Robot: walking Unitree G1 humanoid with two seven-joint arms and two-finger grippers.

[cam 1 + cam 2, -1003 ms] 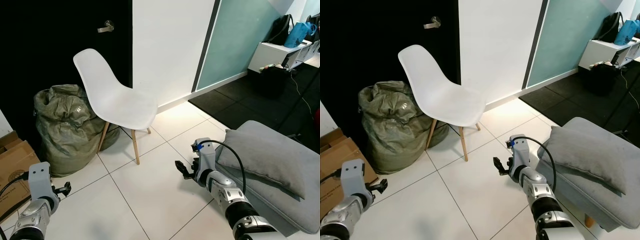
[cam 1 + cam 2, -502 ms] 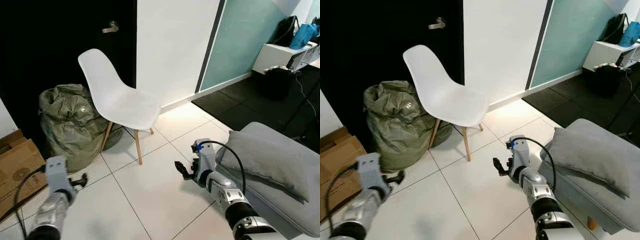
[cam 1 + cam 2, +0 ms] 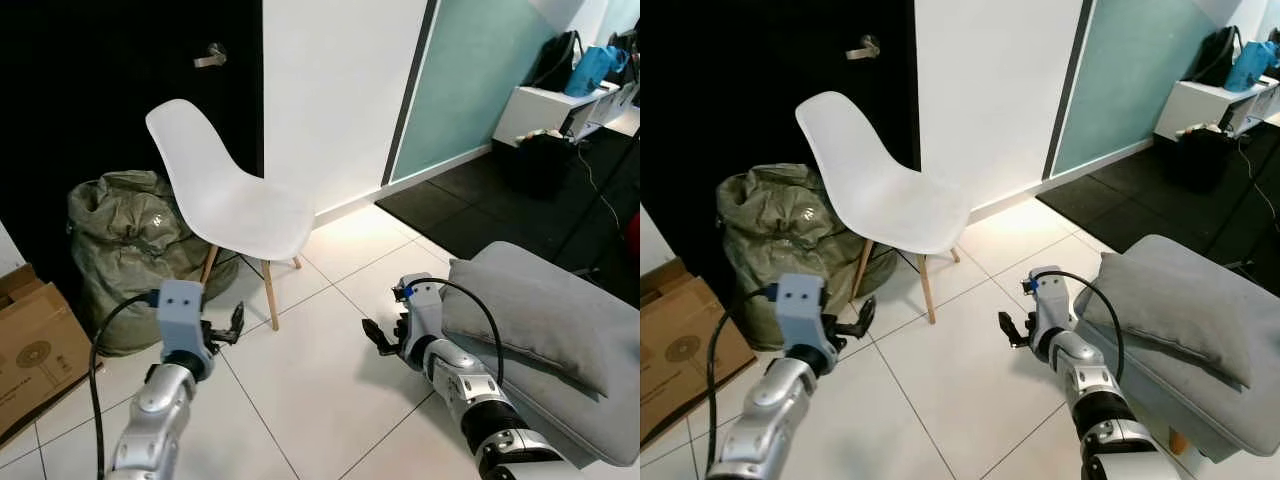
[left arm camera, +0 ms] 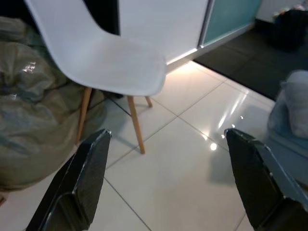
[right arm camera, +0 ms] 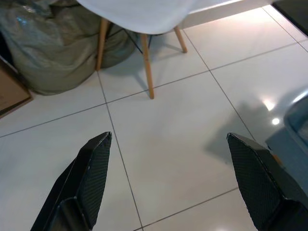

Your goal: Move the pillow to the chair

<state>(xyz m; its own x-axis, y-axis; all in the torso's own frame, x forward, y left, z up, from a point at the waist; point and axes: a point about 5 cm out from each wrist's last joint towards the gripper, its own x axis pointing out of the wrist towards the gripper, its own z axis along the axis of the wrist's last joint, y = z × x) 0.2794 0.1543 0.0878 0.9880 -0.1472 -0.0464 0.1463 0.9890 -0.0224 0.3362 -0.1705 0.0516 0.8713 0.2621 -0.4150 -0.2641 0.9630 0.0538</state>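
the grey pillow (image 3: 535, 310) lies on the ottoman (image 3: 590, 425), well apart from the white chair (image 3: 235, 200); soft and light, best pinched at its near corner by the spread-fingered right gripper (image 3: 383, 338).

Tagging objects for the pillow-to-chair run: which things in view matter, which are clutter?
Job:
grey pillow, on the grey cushioned seat
white chair
left gripper, right gripper, both with open jaws

Clutter:
green sack
cardboard box
blue bag

Left hand (image 4: 166, 180), fingers spread wide, faces the white chair (image 4: 103, 57) over tiled floor (image 4: 183, 163).
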